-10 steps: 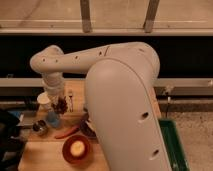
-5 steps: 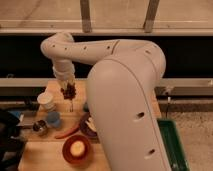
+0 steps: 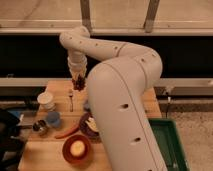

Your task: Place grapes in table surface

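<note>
grapes: small dark reddish-purple bunch point(image 3: 79, 84), at the tip of the gripper, over the far left part of the counter point(image 3: 59, 89); cannot tell whether its lowest berries touch the wood.
gripper: point(image 3: 78, 79) pointing straight down at the far edge of the counter, just right of a fork point(image 3: 71, 99).
fingers: narrow, closed on the top of the bunch; their tips are hidden among the berries.
handling (judgement): light, knobbly, soft. Berries would likely bruise or pop off under a hard squeeze, and the bunch can swing or roll once let go.
hold point (judgement): upper middle of the cluster, where the berries pack tightest. A hold on a single outer berry would likely slip.
arm pose: the arm point(image 3: 120, 100) rises from the near right, arches over the middle of the counter and bends down at the wrist, which stands upright above the bunch.
neighbours: white cup point(image 3: 46, 100) to the near left; red chili pepper point(image 3: 67, 132) nearer; green tray point(image 3: 172, 145) well apart at the near right.
release (judgement): bare wood lies directly under the bunch, so a low, gentle opening should do.
</note>
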Controlling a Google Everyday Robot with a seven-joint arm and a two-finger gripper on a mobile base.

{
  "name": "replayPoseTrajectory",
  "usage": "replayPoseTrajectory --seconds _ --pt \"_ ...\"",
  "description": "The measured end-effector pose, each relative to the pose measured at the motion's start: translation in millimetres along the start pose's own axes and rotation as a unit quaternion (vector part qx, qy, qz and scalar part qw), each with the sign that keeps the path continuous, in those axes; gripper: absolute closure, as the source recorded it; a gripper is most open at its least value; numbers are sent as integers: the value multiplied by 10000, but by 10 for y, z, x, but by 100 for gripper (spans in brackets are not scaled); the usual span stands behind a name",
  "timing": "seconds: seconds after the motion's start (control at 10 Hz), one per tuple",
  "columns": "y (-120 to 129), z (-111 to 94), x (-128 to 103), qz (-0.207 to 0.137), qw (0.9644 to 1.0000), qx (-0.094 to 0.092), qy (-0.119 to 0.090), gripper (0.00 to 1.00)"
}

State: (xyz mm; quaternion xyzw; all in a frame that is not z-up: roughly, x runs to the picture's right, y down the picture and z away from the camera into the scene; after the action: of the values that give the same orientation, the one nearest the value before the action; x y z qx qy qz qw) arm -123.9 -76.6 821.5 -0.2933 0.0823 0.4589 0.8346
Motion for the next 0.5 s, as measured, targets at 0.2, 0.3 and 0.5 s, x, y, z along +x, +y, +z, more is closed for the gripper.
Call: replayPoseTrajectory --seconds 0.2,0.3,0.5 --pt "-13 16 -10 30 10000 -41 -31 100" --pt "-2 15 -9 35 10000 -64 -31 100" --pt "-28 17 -2 39 10000 -33 -40 100"
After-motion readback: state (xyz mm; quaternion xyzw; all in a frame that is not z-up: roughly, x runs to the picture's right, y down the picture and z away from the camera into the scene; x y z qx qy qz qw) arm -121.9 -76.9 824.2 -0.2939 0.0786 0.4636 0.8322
